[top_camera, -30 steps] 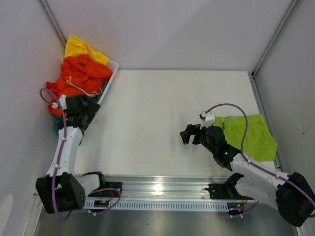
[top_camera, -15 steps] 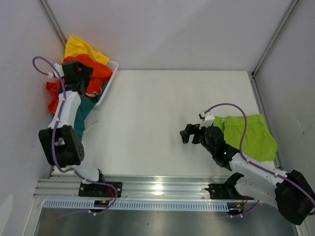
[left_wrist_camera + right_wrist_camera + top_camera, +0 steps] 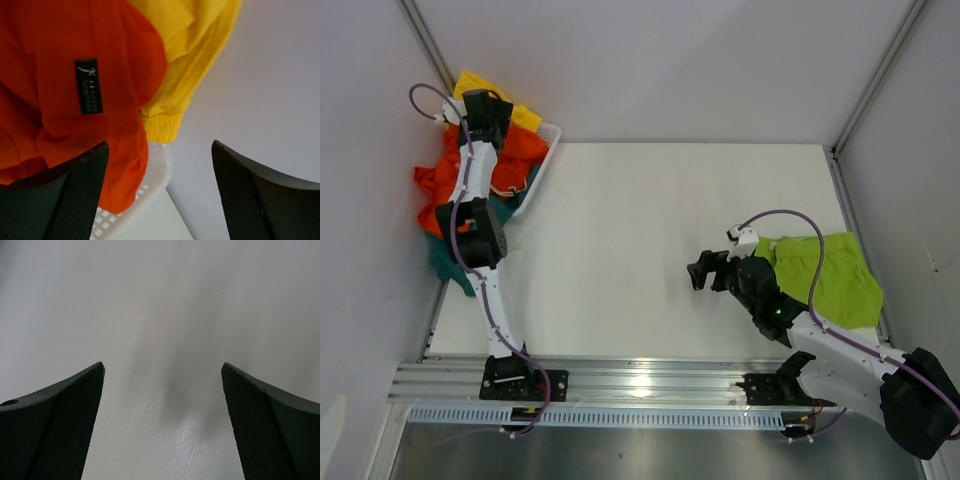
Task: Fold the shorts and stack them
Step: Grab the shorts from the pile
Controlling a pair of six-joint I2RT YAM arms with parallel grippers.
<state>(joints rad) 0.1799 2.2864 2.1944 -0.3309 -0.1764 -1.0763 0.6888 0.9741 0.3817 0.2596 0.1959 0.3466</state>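
A pile of shorts fills the white mesh basket (image 3: 549, 138) at the far left: yellow shorts (image 3: 527, 117) at the back, orange shorts (image 3: 518, 150) on top, teal shorts (image 3: 444, 262) hanging out at the near side. My left gripper (image 3: 488, 112) is open and empty above the far end of the pile. In the left wrist view the orange shorts (image 3: 65, 75) with a dark label, the yellow shorts (image 3: 185, 50) and the basket rim (image 3: 152, 182) lie between the open fingers. Lime green shorts (image 3: 832, 276) lie flat at the right. My right gripper (image 3: 706, 270) is open and empty over bare table (image 3: 165, 340).
White walls close in the table on the left, back and right. An aluminium rail (image 3: 640, 385) runs along the near edge. The right arm's purple cable (image 3: 790, 215) arches over the lime green shorts.
My left arm has stretched away from me; its gripper moved from the near side of the basket to the far end by the yellow shorts. The right arm has barely moved.
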